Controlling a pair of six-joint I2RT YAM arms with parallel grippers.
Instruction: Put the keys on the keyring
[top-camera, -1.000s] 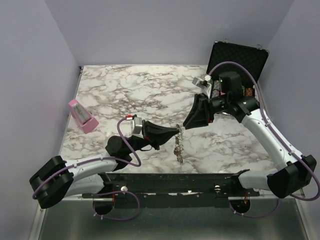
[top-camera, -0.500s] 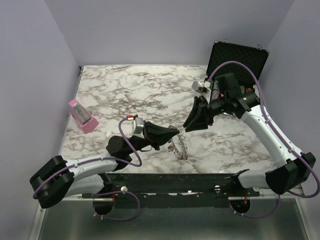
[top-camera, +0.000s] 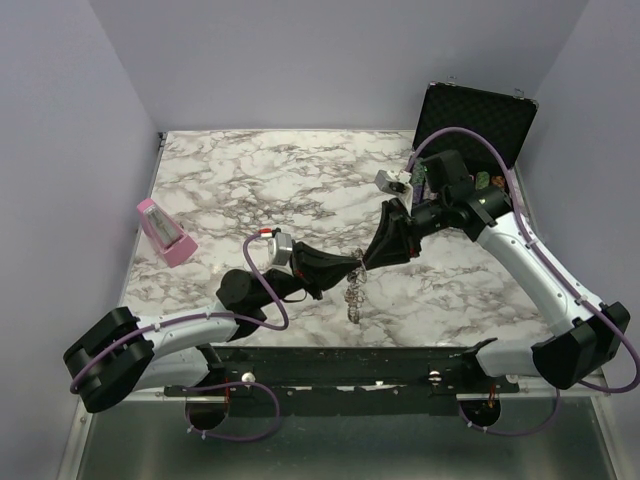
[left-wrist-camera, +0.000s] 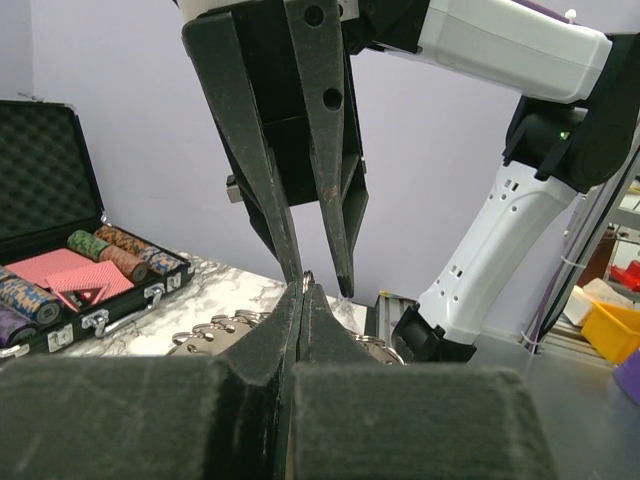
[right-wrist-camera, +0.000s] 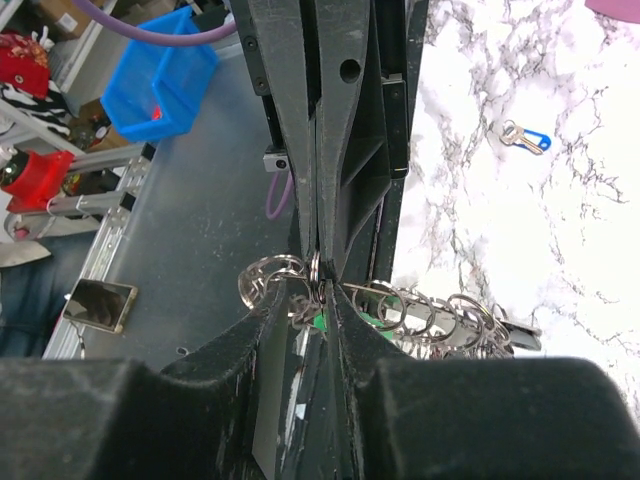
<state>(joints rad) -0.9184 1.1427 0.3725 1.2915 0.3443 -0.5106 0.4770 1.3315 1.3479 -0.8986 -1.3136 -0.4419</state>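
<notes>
We hold the keyring (right-wrist-camera: 400, 312) clamped in the left hand (left-wrist-camera: 300, 295), off the counter (top-camera: 250, 180), so its loops hang free for threading. The right hand (right-wrist-camera: 312, 292) straddles the pinched loop, fingers slightly apart; we cannot tell whether it grips. A blue key (right-wrist-camera: 525, 138) lies on the counter.
</notes>
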